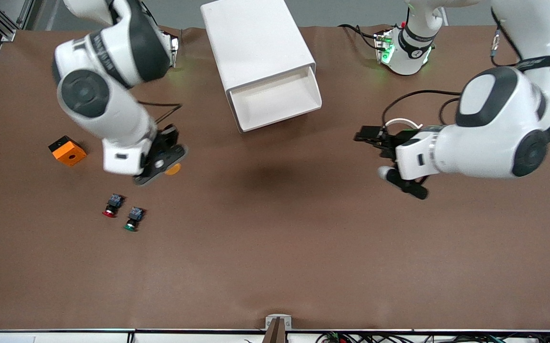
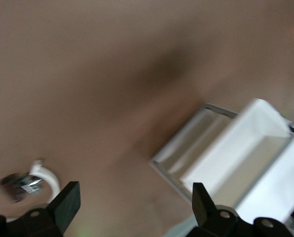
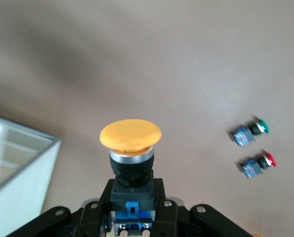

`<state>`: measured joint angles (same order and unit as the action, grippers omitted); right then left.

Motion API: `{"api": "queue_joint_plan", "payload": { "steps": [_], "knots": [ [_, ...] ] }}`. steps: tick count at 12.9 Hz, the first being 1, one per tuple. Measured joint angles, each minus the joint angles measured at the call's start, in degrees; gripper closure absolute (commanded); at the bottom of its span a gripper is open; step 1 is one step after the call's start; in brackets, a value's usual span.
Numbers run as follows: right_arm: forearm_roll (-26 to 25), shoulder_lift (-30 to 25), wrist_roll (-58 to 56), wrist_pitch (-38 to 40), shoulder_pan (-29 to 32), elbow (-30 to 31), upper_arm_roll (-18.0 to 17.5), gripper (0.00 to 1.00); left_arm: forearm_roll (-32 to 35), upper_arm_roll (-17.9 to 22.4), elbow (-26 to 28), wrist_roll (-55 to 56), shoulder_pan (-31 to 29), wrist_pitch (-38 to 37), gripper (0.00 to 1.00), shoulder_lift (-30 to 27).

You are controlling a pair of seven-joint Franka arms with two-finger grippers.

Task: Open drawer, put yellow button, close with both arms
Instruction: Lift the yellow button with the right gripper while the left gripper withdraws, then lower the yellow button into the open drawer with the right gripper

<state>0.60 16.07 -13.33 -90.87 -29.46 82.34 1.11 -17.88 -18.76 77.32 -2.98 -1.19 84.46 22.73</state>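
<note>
The cabinet [image 1: 255,43] stands at the middle of the table near the bases. Its topmost drawer [image 1: 282,119] is pulled out toward the front camera and looks empty; it also shows in the left wrist view [image 2: 221,163]. My right gripper [image 1: 163,164] is shut on the yellow button [image 1: 174,169] and holds it over bare table toward the right arm's end. In the right wrist view the yellow button [image 3: 130,134] sticks out cap first from my right gripper [image 3: 132,210], held by its rear block. My left gripper [image 1: 367,139] is open and empty over the table beside the drawer, toward the left arm's end; its fingers [image 2: 67,205] stand wide apart.
A red-capped button [image 1: 112,206] and a green-capped button [image 1: 133,219] lie on the table, nearer to the front camera than my right gripper. They also show in the right wrist view, red [image 3: 258,164] and green [image 3: 249,132]. An orange block [image 1: 67,150] sits toward the right arm's end.
</note>
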Motion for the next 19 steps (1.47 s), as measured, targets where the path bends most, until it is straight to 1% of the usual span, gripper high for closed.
{"api": "queue_joint_plan", "payload": {
  "steps": [2, 3, 4, 6, 7, 9, 10, 14, 15, 17, 19],
  "knots": [
    [0.05, -1.08, 4.31, 0.40, -6.64, -1.21, -0.05, 1.00, 10.90, -0.03, 0.02, -0.07, -1.40, -0.11, 0.00, -1.00],
    [0.08, -1.33, 7.85, 0.39, -9.81, -1.53, -0.06, 1.00, 14.51, -0.03, 0.03, -0.10, -1.38, -0.11, 0.00, -1.26],
    [0.19, -1.37, 12.59, 0.24, -12.74, -1.84, -0.05, 1.00, 16.41, 0.06, 0.04, -0.21, -1.70, -0.11, 0.00, -1.46],
    [1.66, -1.36, 21.17, -0.87, -17.23, -1.95, -0.01, 1.00, 17.68, 0.40, 0.03, -3.53, -5.21, -0.10, 0.00, -1.62],
    [2.56, -1.34, 23.04, -1.00, -18.39, -1.94, 0.04, 1.00, 17.71, 0.58, -0.09, -6.39, -7.96, -0.06, 0.00, -1.65],
    [3.06, -1.20, 22.97, -1.02, -19.51, -1.92, 0.12, 1.00, 17.74, 0.59, -0.84, -9.49, -12.97, 0.07, 0.00, -2.60],
    [3.07, -1.05, 21.01, -1.16, -20.11, -1.90, 0.17, 1.00, 18.17, 0.56, -1.04, -8.57, -13.86, 0.06, 0.00, -3.97],
    [2.45, 0.00, 12.64, -4.53, -23.59, -1.18, 0.23, 1.00, 20.38, -1.01, -0.83, 3.55, -12.50, -0.12, 0.00, -9.03],
    [2.43, 0.34, 13.65, -5.00, -23.65, -0.57, 0.29, 1.00, 20.49, -1.04, -0.73, 6.19, -12.26, -0.13, 0.00, -10.03],
    [2.43, 1.03, 19.21, -6.26, -23.64, 1.57, 0.71, 1.00, 20.53, -1.05, -0.55, 10.23, -12.36, -0.17, 0.00, -12.10],
    [2.19, 1.48, 19.87, -7.31, -23.62, 3.79, 1.08, 1.00, 20.56, -1.04, -0.24, 13.53, -12.64, -0.24, 0.00, -13.98]
  ]
}}
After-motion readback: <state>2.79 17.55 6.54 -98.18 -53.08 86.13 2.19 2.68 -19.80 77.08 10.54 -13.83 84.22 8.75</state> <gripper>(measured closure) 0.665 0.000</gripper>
